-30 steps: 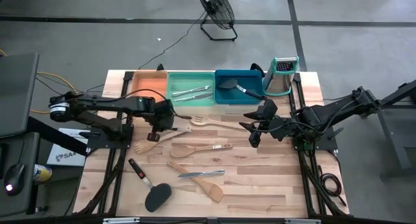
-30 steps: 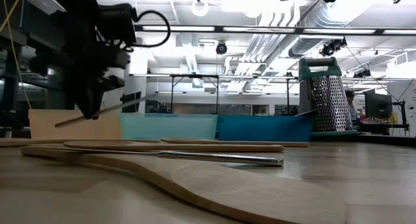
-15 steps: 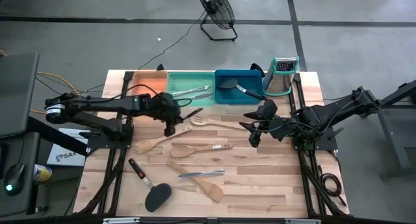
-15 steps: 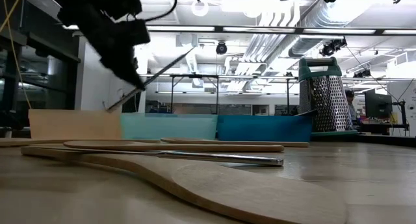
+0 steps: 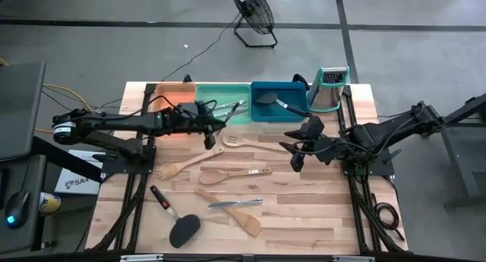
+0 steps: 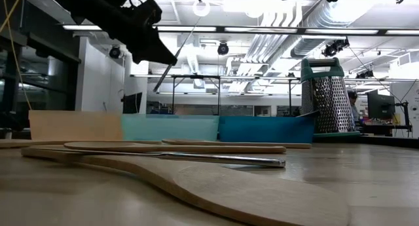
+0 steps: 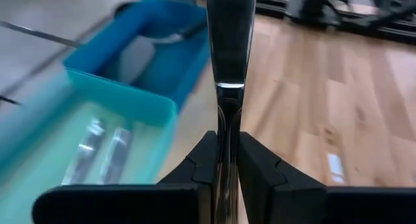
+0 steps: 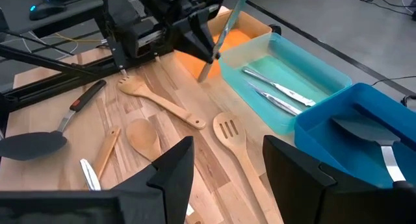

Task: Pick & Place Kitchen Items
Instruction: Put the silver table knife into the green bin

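Cutlery is what your left gripper [image 5: 203,114] has clamped: a slim silver metal piece [image 7: 229,62] pinched between the fingers [image 7: 257,165] and carried tilted in the air at the near edge of the green tray [image 5: 243,118], where two silver pieces [image 8: 276,94] already lie. Your right gripper [image 5: 296,157] hangs with its jaws parted and empty over the bare wood, well apart from the trays. Watch the grip first: the hold is low on a smooth, narrow handle with most of the length sticking out, so you could see it pivot or slide if you swing quickly. Letting go from this height and angle may bounce it off the tray wall onto the table, or into the blue tray [image 5: 262,110] beside it. Mind also the slotted wooden spatula [image 5: 247,144] and wooden fork [image 5: 182,165] lying just below the left arm on the table.
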### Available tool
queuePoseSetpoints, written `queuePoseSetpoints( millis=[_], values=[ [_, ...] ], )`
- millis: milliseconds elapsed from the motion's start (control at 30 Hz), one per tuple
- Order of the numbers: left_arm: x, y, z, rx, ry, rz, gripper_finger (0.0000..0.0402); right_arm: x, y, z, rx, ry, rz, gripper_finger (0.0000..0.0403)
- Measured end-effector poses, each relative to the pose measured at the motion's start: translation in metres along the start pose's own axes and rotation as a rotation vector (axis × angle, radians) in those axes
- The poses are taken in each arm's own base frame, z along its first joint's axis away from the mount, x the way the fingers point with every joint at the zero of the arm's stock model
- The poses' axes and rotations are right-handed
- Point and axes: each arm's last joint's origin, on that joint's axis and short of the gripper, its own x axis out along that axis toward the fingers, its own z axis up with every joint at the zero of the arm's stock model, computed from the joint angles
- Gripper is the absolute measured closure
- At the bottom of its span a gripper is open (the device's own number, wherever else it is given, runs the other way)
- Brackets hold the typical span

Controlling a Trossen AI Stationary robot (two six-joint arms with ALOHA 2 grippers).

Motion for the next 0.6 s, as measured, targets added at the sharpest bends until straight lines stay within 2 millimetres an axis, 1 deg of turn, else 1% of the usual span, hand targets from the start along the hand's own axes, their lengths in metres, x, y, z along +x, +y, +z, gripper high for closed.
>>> queuePoseSetpoints(
  millis=[167,600],
  values=[
    [0.0002,0.0031,0.0015,0.002,-0.022,0.109,0.0369,0.0000,0.0009,0.0017,0.013,-0.017,0.004,0.0228],
    [-0.0010,0.0084,0.0055,-0.008,-0.075,0.304,0.0369,-0.0001,0.0029,0.0051,0.040,-0.048,0.019,0.0228]
  ],
)
